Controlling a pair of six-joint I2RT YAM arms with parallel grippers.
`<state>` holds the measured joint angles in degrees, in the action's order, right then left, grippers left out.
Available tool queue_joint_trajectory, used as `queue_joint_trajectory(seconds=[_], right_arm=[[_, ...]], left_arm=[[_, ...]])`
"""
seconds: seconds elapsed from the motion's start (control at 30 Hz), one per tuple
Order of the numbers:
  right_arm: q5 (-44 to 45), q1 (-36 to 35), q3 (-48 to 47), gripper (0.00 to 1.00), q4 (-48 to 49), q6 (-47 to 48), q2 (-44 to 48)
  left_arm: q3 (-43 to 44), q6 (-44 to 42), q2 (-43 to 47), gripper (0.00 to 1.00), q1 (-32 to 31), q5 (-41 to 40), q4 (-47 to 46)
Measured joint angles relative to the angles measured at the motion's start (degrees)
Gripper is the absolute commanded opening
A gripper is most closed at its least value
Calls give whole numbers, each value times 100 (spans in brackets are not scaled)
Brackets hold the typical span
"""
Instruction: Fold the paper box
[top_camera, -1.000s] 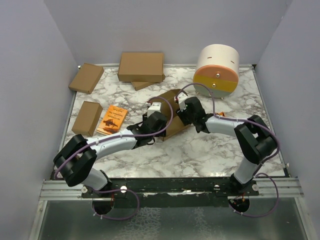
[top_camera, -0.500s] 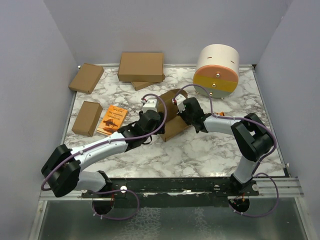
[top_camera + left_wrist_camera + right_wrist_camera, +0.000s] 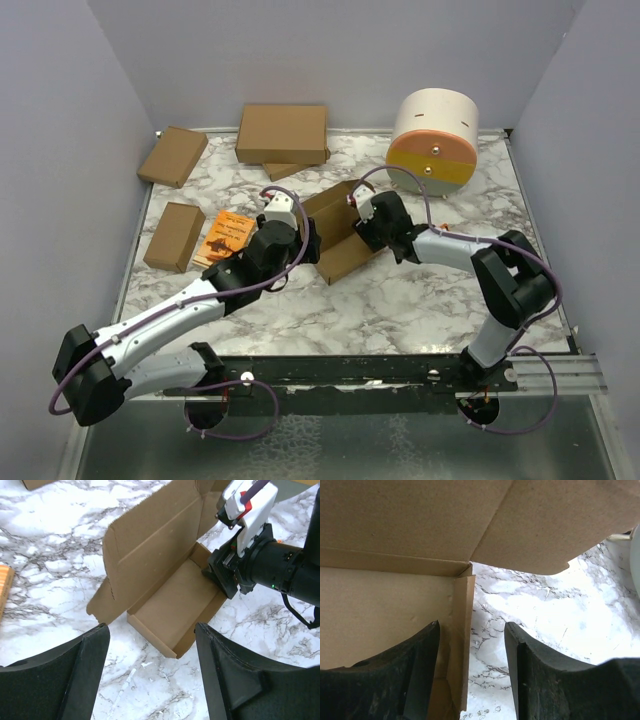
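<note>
Wide apart at the left pincer, nothing between the black fingers, raised well above the left end of the paper box without touching. Parted too at the right pincer, astride the short end wall at the right end of the box, marble showing beside that wall and no squeeze to be seen.

One paper box only, mid-table between the two pincers: a shallow open tray lying flat, long axis slantwise from left to right, right end a little farther. Lid flap raised along the far long side, tilted back, tray open upward.

Round about on the marble table:
- Three closed brown cartons: a large one at the far edge, one far left, one left.
- A fourth brown piece peeking from beneath the large one, carton or sheet impossible to tell.
- One orange booklet just left of the left wrist.
- One round white tub with an orange and yellow front, far right.

Hidden from above: the left end of the tray behind the left wrist, and the fingertips of both pincers. Cut off by the frame in the right wrist view: most of the lid flap. Booklet print too small to read.
</note>
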<state>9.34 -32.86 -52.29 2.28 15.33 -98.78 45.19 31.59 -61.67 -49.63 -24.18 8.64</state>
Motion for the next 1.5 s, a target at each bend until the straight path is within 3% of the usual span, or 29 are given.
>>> queue_joint_trajectory(seconds=[0.23, 0.43, 0.7, 0.83, 0.9, 0.93, 1.03, 1.5], right_arm=[[-208, 120, -7, 51, -151, 24, 13], [-535, 225, -7, 21, -291, 170, 13], [-549, 249, -90, 1, -306, 356, -90], [-496, 249, -144, 2, -256, 411, -162], [-459, 249, -144, 15, -219, 452, -175], [-457, 249, -144, 27, -216, 461, -175], [-450, 251, -149, 38, -225, 501, -175], [-472, 260, -243, 39, -313, 535, -190]], left_arm=[[0, -415, 297, 74, 219, -72, 4], [-35, -649, 411, 74, 887, 446, -63], [-378, -713, 470, 74, 1340, 1231, -219], [-417, -717, 470, 74, 1342, 1432, -304], [-461, -723, 470, 74, 1355, 1473, -361], [-490, -730, 470, 74, 1357, 1482, -385], [-599, -734, 490, 74, 1357, 1502, -411], [-673, -734, 756, 74, 1368, 1504, -424]])
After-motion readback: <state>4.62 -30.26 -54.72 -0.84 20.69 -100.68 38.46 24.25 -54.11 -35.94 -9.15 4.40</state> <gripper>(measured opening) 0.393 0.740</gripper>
